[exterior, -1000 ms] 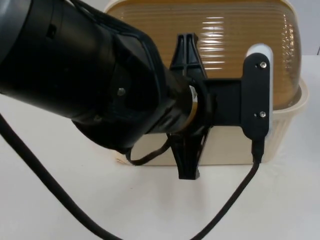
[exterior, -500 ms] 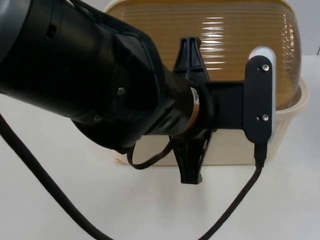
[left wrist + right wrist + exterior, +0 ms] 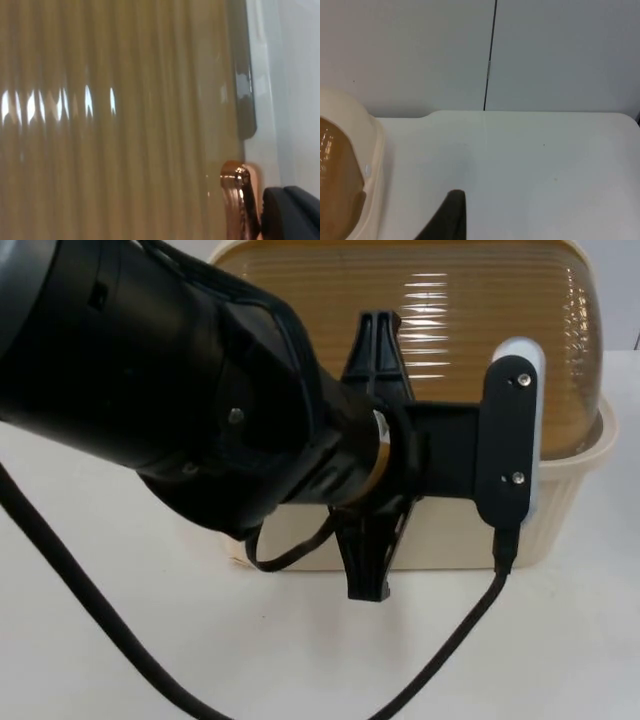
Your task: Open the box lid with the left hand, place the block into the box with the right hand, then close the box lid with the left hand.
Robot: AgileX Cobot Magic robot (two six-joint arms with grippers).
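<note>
Step in hand: opening. Left claw (image 3: 368, 455) pressed close against ribbed amber translucent domed lid (image 3: 440, 330), still down on cream plastic box (image 3: 565, 495) toward worktop's (image 3: 200, 640) far edge; finger spread impossible to tell. Next: hooking lid's edge, lifting. Right claw (image 3: 451, 220) waiting over bare worktop beside box, spread likewise unclear.

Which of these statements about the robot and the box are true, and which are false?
1. The lid is down on the box. True.
2. The lid is clear blue. False: it is ribbed, see-through amber.
3. The left arm's jaws are at the front of the box, close against the lid. True; the left wrist view looks straight onto the lid's ribs.
4. The right arm's jaws hang above the lid. False: they wait off to the side of the box, over the white table.
</note>
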